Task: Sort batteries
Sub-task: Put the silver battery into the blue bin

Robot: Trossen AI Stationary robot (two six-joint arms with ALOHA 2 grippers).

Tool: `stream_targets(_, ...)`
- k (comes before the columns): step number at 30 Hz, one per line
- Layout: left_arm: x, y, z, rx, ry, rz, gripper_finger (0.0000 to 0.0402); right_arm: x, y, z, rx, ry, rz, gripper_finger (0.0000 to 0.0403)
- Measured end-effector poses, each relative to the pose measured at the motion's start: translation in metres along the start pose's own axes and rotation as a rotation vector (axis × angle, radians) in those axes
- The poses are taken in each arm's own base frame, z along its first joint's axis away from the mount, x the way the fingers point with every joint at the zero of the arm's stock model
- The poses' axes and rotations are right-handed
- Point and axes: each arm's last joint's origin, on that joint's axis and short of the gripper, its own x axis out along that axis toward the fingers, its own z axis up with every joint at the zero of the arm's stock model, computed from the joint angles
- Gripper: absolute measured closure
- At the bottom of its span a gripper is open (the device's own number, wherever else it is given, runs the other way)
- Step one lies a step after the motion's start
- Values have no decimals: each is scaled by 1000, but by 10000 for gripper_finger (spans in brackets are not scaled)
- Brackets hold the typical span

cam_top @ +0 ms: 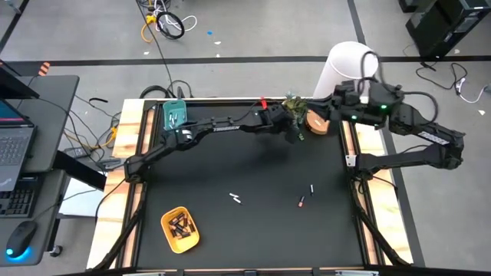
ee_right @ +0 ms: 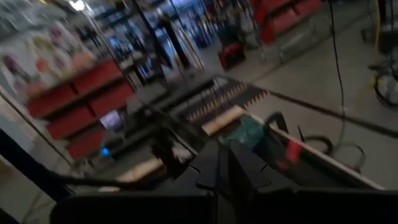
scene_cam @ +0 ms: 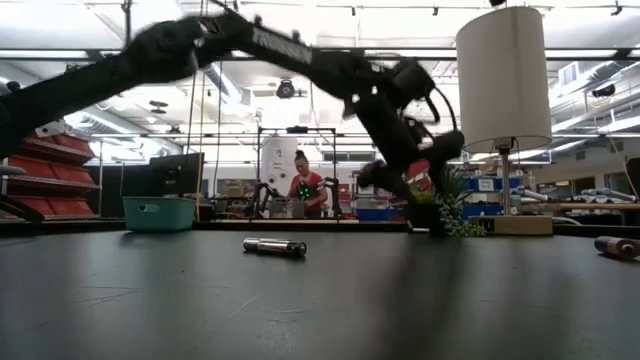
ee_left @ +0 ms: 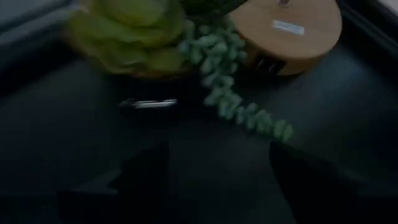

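The left gripper (cam_top: 294,132) hovers at the far edge of the table, jaws wide and holding nothing, beside the potted succulent plant (cam_top: 294,104) and the wooden lamp base (cam_top: 317,121). In the left wrist view a pale battery (ee_left: 149,104) lies on the mat just beside the plant pot, ahead of the fingers (ee_left: 144,168).

Risk: descent toward this battery may snag the trailing stems (ee_left: 249,112) or tip the pot, because clearance is small. A closing finger may also roll the slim cylinder under the foliage.

Other batteries (cam_top: 235,198) lie at mid-table, apart; more rest in the yellow tray (cam_top: 179,229). The right gripper (ee_right: 224,171) waits raised at the table's right edge, jaws closed, empty.
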Motion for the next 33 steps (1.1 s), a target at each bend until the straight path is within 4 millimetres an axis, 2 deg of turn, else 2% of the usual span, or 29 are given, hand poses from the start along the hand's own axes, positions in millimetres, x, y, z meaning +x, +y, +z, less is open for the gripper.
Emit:
stream_targets(4, -35, -3, 2, 99, 4, 146, 138, 6, -2, -6, -37, 66, -23, 380)
stream_targets(8, -60, -3, 3, 187, 5, 198, 166, 7, -4, -11, -92, 111, -39, 380)
stream_targets(13, -100, 1, 7, 170, 26, 222, 193, 6, -6, -17, -150, 171, -62, 380)
stream_targets(17, -133, 11, -1, 165, -2, 305, 214, 6, -4, -27, -171, 183, -110, 380)
stream_targets(21, -173, 27, -7, 152, -75, 254, 228, 19, -9, -62, -112, 208, -170, 380)
stream_targets(25, -209, 51, -28, 114, -119, 167, 234, 44, -17, -108, -35, 158, -203, 380)
stream_targets(28, -239, 69, -42, 55, -168, 42, 234, 61, -35, -143, -44, 158, -316, 380)
stream_targets(33, -273, 96, -70, 33, -186, -55, 234, 83, -69, -188, 2, 203, -422, 377)
